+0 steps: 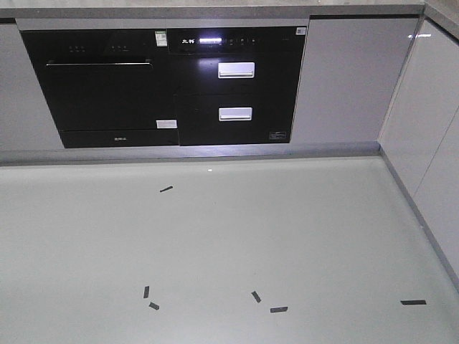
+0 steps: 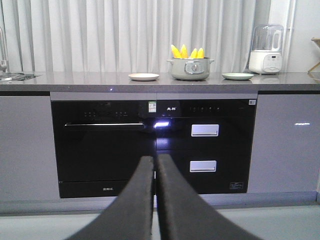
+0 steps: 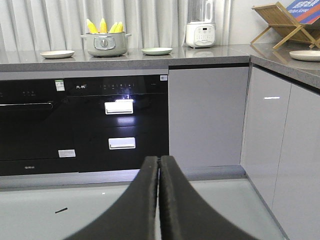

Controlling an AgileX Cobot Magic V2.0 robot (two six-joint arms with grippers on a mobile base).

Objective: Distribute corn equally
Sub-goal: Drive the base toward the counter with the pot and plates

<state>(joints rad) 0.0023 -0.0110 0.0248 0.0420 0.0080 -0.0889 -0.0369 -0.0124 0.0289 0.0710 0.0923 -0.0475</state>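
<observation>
Counter: one pot, four corn, three plates.

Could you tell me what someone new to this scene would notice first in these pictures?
Bright yellow corn stands out, upright in a grey pot on the countertop, flanked by a cream plate and a pale green plate. Beneath it, black built-in appliances with a lit display dominate the cabinet front. The left gripper and right gripper show shut in the foreground, holding nothing.

The grey countertop carries in a row a cream plate, a grey-green pot, a pale green plate and a white blender. Its side wing holds a wooden rack and another plate.
</observation>
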